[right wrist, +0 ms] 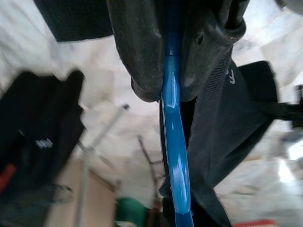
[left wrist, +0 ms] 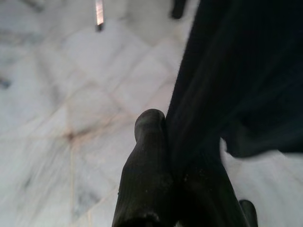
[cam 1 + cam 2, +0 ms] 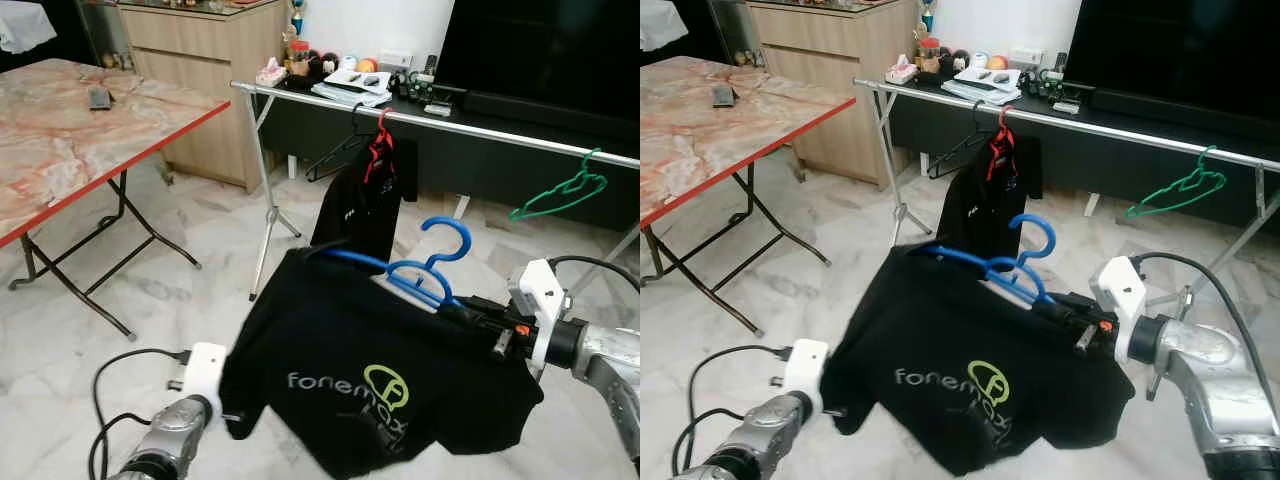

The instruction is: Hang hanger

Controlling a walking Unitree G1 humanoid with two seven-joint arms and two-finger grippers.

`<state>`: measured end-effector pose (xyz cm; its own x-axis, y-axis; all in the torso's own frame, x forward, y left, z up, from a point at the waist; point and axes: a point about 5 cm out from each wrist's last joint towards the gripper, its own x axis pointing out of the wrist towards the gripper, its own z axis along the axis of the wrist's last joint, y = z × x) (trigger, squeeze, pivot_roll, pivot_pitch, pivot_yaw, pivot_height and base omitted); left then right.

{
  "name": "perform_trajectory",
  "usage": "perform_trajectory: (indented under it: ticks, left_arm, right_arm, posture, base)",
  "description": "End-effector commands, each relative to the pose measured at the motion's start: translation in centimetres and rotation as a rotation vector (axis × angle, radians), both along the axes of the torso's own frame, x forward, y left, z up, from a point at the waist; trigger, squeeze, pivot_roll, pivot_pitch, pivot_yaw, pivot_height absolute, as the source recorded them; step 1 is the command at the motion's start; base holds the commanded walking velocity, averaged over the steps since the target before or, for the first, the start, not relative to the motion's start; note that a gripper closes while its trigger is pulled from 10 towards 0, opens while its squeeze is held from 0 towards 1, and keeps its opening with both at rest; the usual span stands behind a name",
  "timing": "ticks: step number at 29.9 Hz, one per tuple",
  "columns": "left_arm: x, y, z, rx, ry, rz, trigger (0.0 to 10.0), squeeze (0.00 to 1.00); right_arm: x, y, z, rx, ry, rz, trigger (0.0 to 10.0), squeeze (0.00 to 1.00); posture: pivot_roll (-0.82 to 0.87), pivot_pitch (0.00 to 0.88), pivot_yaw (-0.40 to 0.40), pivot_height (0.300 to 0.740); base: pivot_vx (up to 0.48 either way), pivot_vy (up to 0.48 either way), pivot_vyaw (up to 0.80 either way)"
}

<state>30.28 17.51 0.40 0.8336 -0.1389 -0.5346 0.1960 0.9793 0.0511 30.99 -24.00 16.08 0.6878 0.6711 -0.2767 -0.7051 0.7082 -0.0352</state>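
Right gripper (image 1: pixel 166 92) at 3 o'clock pinches blue hanger (image 3: pixel 425 275) carrying black shirt (image 3: pixel 370 375). Left gripper (image 2: pixel 163 142) at 7 o'clock clamps shirt edge. Rail (image 3: pixel 480 125) at 12 o'clock.

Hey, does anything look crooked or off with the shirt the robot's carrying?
Yes. The black shirt sits askew on the blue hanger: it spreads out almost flat rather than hanging down, with the right pincer clamped on the hanger and the left pincer pinching the shirt's far edge.
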Motion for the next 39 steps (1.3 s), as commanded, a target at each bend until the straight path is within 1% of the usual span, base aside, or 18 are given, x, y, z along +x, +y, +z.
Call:
perform_trajectory:
  ticks: [1,5,6,7,8,12,13,16,22,23,25,26,28,31,32,34,38,39]
  left_arm:
    - [-1.5,0.6,-1.5,0.021,0.089,-0.024,0.0,0.0]
    - [-1.3,0.1,-1.2,0.027,0.071,-0.092,0.0,0.0]
    - [-1.1,0.0,-1.0,0.035,0.049,-0.107,0.9,0.0]
    - [-1.0,0.0,-0.8,0.04,0.033,-0.112,1.3,0.22]
    - [-0.9,0.0,-0.6,0.037,0.017,-0.113,1.3,1.0]
    - [-0.5,-0.2,-0.1,0.055,-0.027,-0.157,1.6,1.0]
    - [-0.5,-0.2,-0.1,0.058,-0.029,-0.157,4.7,1.0]
    - [-0.3,0.1,0.2,0.098,-0.047,-0.152,4.9,1.0]
    - [-0.3,0.1,0.2,0.147,-0.057,-0.197,5.8,1.0]
    - [-0.4,0.2,0.2,0.176,-0.061,-0.215,9.9,1.0]
    - [-0.6,0.1,0.0,0.195,-0.062,-0.238,10.0,1.0]
    - [-0.8,0.1,-0.1,0.213,-0.058,-0.256,10.0,0.0]
    - [-0.9,0.1,-0.3,0.224,-0.055,-0.271,10.0,0.0]
    - [-1.3,0.1,-0.6,0.231,-0.049,-0.293,10.0,0.0]
    - [-1.3,0.1,-0.6,0.231,-0.053,-0.293,10.0,0.94]
    - [-1.3,0.1,-0.5,0.232,-0.057,-0.292,10.0,1.0]
    - [-0.8,0.1,0.2,0.243,-0.108,-0.305,10.0,1.0]
    - [-0.7,0.0,0.4,0.241,-0.122,-0.326,10.0,0.0]
  right_arm:
    - [1.3,-1.8,2.5,0.072,-0.131,-0.194,10.0,0.0]
    - [1.8,-1.4,1.8,0.148,-0.103,-0.273,10.0,0.0]
    - [1.7,-0.6,1.3,0.153,-0.096,-0.241,10.0,0.0]
    - [1.5,0.1,0.9,0.146,-0.085,-0.206,10.0,0.0]
    - [1.2,0.7,0.3,0.124,-0.062,-0.165,10.0,0.0]
    - [-0.1,2.4,-2.2,-0.044,0.014,0.005,10.0,0.0]
    - [-0.2,2.4,-2.3,-0.052,0.017,0.012,10.0,0.0]
    - [-0.9,2.1,-4.5,-0.243,0.096,0.101,10.0,0.0]
    - [-0.8,2.0,-5.4,-0.319,0.124,0.139,10.0,0.0]
    - [-0.8,2.2,-5.7,-0.331,0.129,0.152,10.0,0.0]
    - [-0.8,2.3,-5.9,-0.341,0.135,0.169,10.0,0.0]
    - [-0.9,2.5,-6.2,-0.35,0.137,0.18,10.0,0.0]
    - [-0.8,2.6,-6.3,-0.35,0.137,0.181,10.0,0.0]
    - [-0.6,2.9,-6.4,-0.338,0.13,0.19,10.0,0.0]
    - [-0.6,3.0,-6.5,-0.339,0.129,0.212,10.0,0.0]
    - [-0.7,3.1,-6.5,-0.343,0.128,0.227,10.0,0.0]
    - [-0.7,3.0,-7.3,-0.485,0.11,0.29,10.0,0.0]
    - [-0.6,2.8,-7.6,-0.541,0.113,0.291,10.0,0.0]
  posture:
    - [-0.03,0.072,-0.018,0.74]
    - [-0.03,0.071,-0.019,0.74]
    - [-0.03,0.071,-0.018,0.74]
    - [-0.03,0.072,-0.018,0.74]
    - [-0.03,0.072,-0.018,0.74]
    - [-0.03,0.071,-0.018,0.74]
    - [-0.03,0.071,-0.018,0.74]
    - [-0.03,0.069,-0.02,0.74]
    - [-0.02,0.067,-0.024,0.74]
    - [-0.02,0.067,-0.024,0.74]
    - [-0.02,0.066,-0.026,0.74]
    - [-0.02,0.065,-0.028,0.74]
    - [-0.02,0.065,-0.028,0.74]
    - [-0.01,0.065,-0.031,0.74]
    - [-0.01,0.065,-0.031,0.74]
    - [-0.01,0.064,-0.031,0.74]
    - [-0.02,0.063,-0.031,0.74]
    - [-0.02,0.063,-0.031,0.74]
  base:
    - [0.0,0.0,0.0]
    - [0.0,0.0,0.0]
    - [0.0,0.0,0.0]
    - [0.0,0.0,0.0]
    - [0.0,0.0,0.0]
    - [0.0,0.0,0.0]
    - [0.0,0.0,0.0]
    - [0.0,0.0,0.0]
    - [0.0,0.0,0.0]
    - [0.0,0.0,0.0]
    - [0.0,0.0,0.0]
    - [0.0,0.0,0.0]
    - [0.0,0.0,0.0]
    - [0.0,0.0,0.0]
    - [0.0,0.0,0.0]
    - [0.0,0.0,0.0]
    - [0.0,0.0,0.0]
    - [0.0,0.0,0.0]
